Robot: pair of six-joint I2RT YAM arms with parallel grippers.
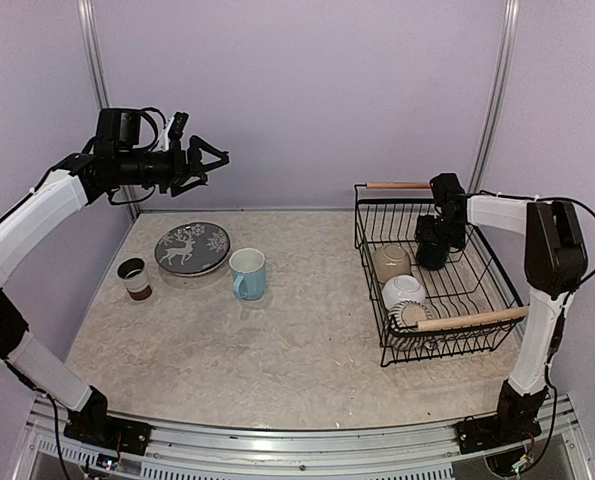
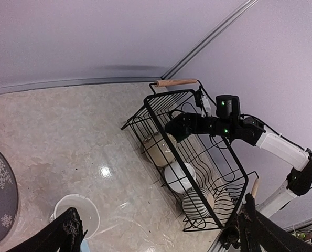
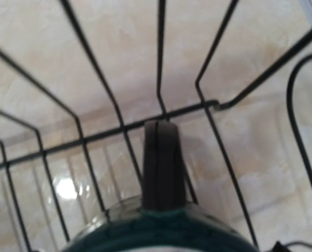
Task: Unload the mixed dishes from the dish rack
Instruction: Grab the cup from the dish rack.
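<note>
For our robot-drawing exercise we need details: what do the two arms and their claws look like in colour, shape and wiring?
The left arm and right arm are white shells joined by black joints. The left claw and right claw are black. Thin black cables loop along both arms, and green lights glow near the right wrist.

A pale marbled surface [image 1: 307, 340] carries the black wire dish rack [image 1: 472, 320]. Well left of the rack stands a light blue mug [image 1: 248, 274] — beyond it a dark deer-pattern plate [image 1: 192, 248], and farthest from the rack a brown-white cup [image 1: 134, 278].
</note>
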